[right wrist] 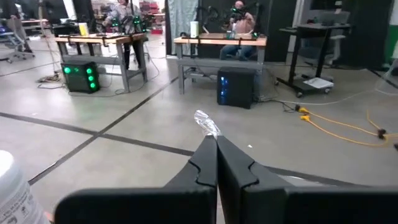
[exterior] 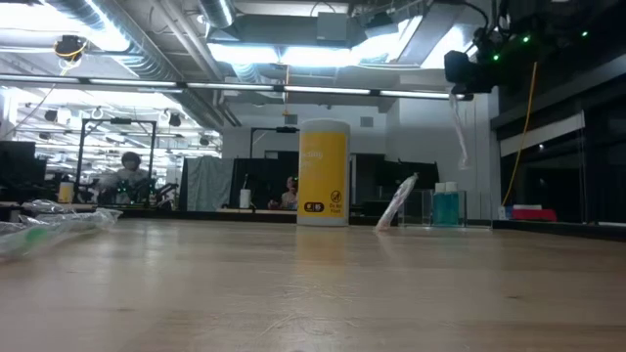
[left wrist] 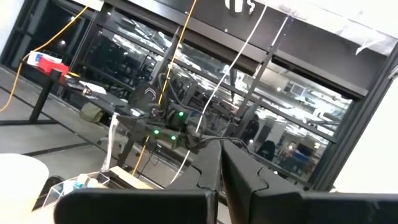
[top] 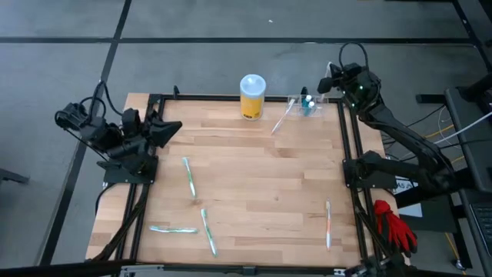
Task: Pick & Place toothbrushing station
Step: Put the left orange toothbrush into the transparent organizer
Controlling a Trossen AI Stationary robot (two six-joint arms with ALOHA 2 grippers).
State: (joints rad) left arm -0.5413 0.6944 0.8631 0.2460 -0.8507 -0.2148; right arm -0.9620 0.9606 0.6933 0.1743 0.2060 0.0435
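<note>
The see-through toothbrushing station (top: 307, 104) stands at the table's far right corner, with something teal inside; it also shows in the low view (exterior: 445, 207). A wrapped toothbrush (top: 280, 119) leans with its upper end on the station's left side and its lower end on the table. My right gripper (exterior: 460, 80) is above the station, shut on another wrapped toothbrush (exterior: 460, 127). My left gripper (left wrist: 221, 177) is shut and empty, raised over the table's left edge (top: 165, 127). My right gripper pinches the wrapped toothbrush between its two fingers near the upper end. The crinkled wrapper end (right wrist: 207, 124) sticks out past the fingertips. The fingers lie about level, pointing toward the table's left. The toothbrush hangs below them (exterior: 462, 137), clear of the table and station.
A yellow canister with a white lid (top: 252, 96) stands at the far edge, left of the station. Several wrapped toothbrushes lie on the table (top: 189, 175), (top: 207, 231), (top: 328, 223). A red glove (top: 396, 223) lies off the table's right side.
</note>
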